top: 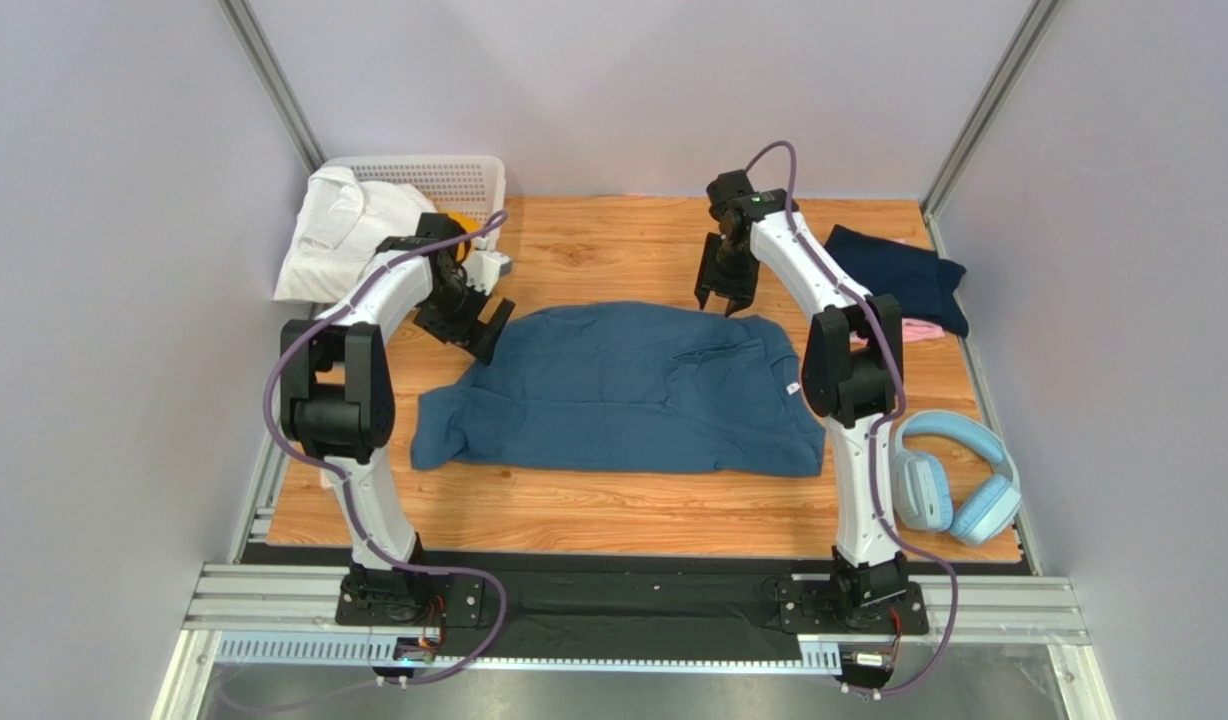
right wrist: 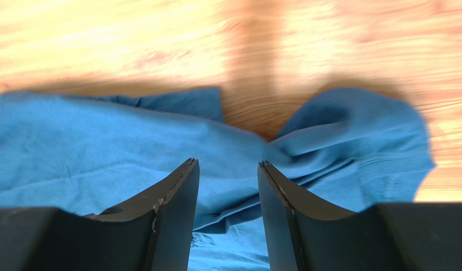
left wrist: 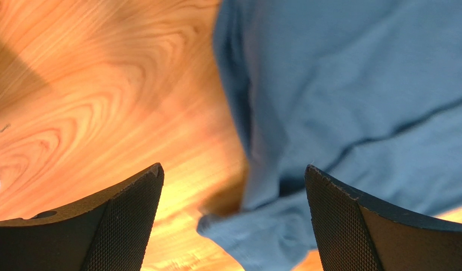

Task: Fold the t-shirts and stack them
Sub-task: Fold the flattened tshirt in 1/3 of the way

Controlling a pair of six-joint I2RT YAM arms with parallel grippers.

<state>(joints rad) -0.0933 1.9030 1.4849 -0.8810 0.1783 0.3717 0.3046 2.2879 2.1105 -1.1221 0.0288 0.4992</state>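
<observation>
In the middle of the wooden table (top: 605,495) lies the large teal-blue t-shirt (top: 620,393), spread roughly flat but rumpled, one sleeve trailing toward the near left. The left gripper (top: 485,323) hangs just above its far left edge, jaws spread wide and holding nothing. Its wrist view shows the cloth's edge below, between the fingers. The right gripper (top: 725,293) hangs over the far edge near the collar, jaws parted only narrowly and, as far as I can tell, empty.

I judge the first fold of this shirt to be in hand, with both tools poised over the far edge. The next move calls for dropping onto that edge, pinching it at each side, and carrying it evenly toward the near side.

Further out, a dark navy t-shirt (top: 898,270) lies compact at the far right, with a strip of pink cloth (top: 921,327) beside it, mostly hidden behind the right arm. A white garment (top: 342,225) drapes over the basket (top: 455,177) at the far left. Something orange (top: 455,228) peeks out behind the left arm, too covered to identify. Light-blue headphones (top: 958,480) lie at the near right. Both wrist views are blurred.
</observation>
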